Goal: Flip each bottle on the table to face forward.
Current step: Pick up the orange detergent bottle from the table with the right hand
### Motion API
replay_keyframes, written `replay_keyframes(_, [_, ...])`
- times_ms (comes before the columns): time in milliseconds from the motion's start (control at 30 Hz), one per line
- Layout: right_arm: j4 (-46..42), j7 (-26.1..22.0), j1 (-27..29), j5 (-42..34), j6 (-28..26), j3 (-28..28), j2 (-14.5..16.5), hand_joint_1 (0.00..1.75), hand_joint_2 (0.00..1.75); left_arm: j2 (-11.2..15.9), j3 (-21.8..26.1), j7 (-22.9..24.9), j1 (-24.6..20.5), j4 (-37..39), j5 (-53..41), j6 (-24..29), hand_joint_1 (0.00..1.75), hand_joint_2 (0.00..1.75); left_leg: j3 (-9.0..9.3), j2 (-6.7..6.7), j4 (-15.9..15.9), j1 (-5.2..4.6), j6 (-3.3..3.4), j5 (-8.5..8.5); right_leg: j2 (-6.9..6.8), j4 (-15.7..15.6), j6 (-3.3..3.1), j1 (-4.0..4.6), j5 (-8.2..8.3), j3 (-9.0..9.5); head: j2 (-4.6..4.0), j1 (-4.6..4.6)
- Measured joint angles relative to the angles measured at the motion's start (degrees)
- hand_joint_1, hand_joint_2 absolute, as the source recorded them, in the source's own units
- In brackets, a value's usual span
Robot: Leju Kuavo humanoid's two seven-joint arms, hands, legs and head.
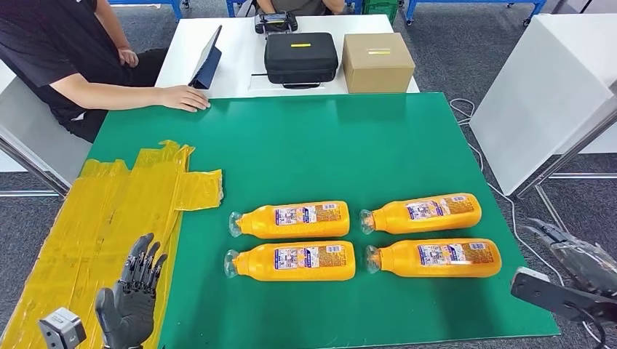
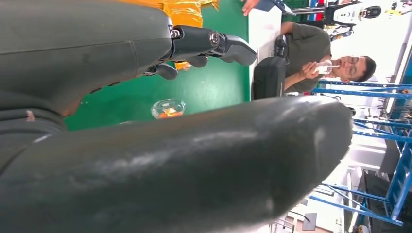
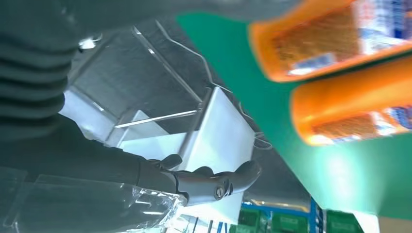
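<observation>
Several orange bottles with clear caps lie on their sides on the green table (image 1: 291,153), labels up: far left (image 1: 291,219), near left (image 1: 292,261), far right (image 1: 423,213) and near right (image 1: 435,258). My left hand (image 1: 133,299) hovers over yellow tape at the table's near left corner, fingers apart, holding nothing. One clear cap (image 2: 167,108) lies beyond its fingers (image 2: 214,44). My right hand (image 1: 575,262), wrapped in clear plastic, hangs off the table's right edge, empty, fingers (image 3: 214,179) extended. Two bottle bases (image 3: 350,104) lie near it.
Yellow tape sheets (image 1: 116,211) cover the table's left part. A person's hand (image 1: 182,98) rests on the far left edge. Behind stand a tablet (image 1: 207,58), a black case (image 1: 300,57) and a cardboard box (image 1: 377,62) on a white table. A white panel (image 1: 542,94) stands to the right.
</observation>
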Motion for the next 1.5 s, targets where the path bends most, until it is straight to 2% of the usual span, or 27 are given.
replay_keyframes(167, [-1.4, 2.5, 3.8, -4.0, 1.3, -3.7, -4.6, 0.0, 1.75, 0.0, 0.0, -0.2, 0.1, 0.0, 0.4, -0.3, 0.0, 0.0, 0.02, 0.08, 0.0, -0.01, 0.01, 0.0, 0.0, 0.0, 0.0, 0.0, 0.0, 0.02, -0.01, 0.0])
replay_keyframes(300, [-1.7, 4.2, 5.8, -4.0, -0.2, -3.1, -7.3, 0.0, 1.75, 0.1, 0.2, -0.9, 0.9, -0.1, 0.5, -0.5, 0.0, 0.0, 0.03, 0.09, 0.0, 0.0, 0.01, 0.01, -0.01, 0.0, 0.0, 0.01, 0.0, 0.04, -0.01, 0.01])
replay_keyframes(467, [-1.6, 5.4, 5.8, -2.3, -3.0, 0.6, -8.7, 0.0, 1.75, 0.1, 0.4, -1.1, 1.4, -0.6, 0.4, -0.4, 0.0, 0.0, 0.05, 0.08, 0.0, 0.0, 0.01, 0.02, -0.01, 0.0, 0.0, 0.01, 0.0, 0.05, -0.01, -0.01])
replay_keyframes(633, [-1.3, 5.6, 5.7, -2.0, -3.3, 2.9, -9.5, 0.0, 1.75, 0.1, 0.4, -1.1, 1.5, -0.8, 0.4, -0.4, 0.0, 0.0, 0.03, 0.1, 0.0, 0.0, 0.01, 0.02, -0.01, 0.0, 0.0, 0.01, 0.0, 0.05, -0.01, 0.0])
replay_keyframes(767, [0.7, 6.4, 2.5, 0.4, -4.6, 6.9, -9.7, 0.0, 1.75, 0.1, 0.4, -0.8, 1.2, -0.9, 0.4, -0.4, 0.0, 0.0, 0.04, 0.15, 0.0, 0.01, 0.01, 0.02, 0.04, 0.0, 0.0, 0.02, 0.0, 0.05, -0.01, 0.0])
replay_keyframes(900, [5.3, 8.1, -2.8, 4.8, -7.4, 14.9, -9.2, 0.0, 1.75, 0.1, 0.4, -0.1, 0.2, -0.9, 0.4, -0.8, 0.0, 0.0, 0.19, 0.17, 0.0, 0.0, 0.04, 0.05, 0.08, 0.0, 0.0, 0.02, 0.01, 0.1, -0.01, 0.01])
replay_keyframes(1133, [10.6, 10.9, -8.0, 9.3, -10.1, 26.5, -6.1, 0.0, 1.75, 0.1, 0.3, 1.1, -2.0, -0.4, 0.4, -0.9, 0.0, 0.0, 0.18, 0.17, 0.0, 0.04, 0.04, 0.08, 0.07, 0.0, 0.0, 0.05, 0.01, 0.1, -0.01, -0.01])
replay_keyframes(1300, [13.9, 12.4, -12.2, 11.6, -10.9, 31.3, -3.2, 0.0, 1.75, -0.1, -0.3, 2.3, -3.9, 0.3, 0.4, -1.1, 0.0, 0.0, 0.22, 0.18, 0.0, 0.07, 0.04, 0.09, 0.08, 0.0, 0.0, 0.08, 0.01, 0.12, 0.0, 0.01])
replay_keyframes(1500, [16.0, 12.9, -14.3, 12.7, -10.8, 33.6, -0.7, 0.0, 1.75, -0.6, -1.0, 2.9, -5.7, 1.4, 0.4, -1.5, 0.0, 0.0, 0.21, 0.16, 0.0, 0.06, 0.03, 0.09, 0.07, 0.0, 0.0, 0.05, 0.02, 0.14, -0.01, 0.01])
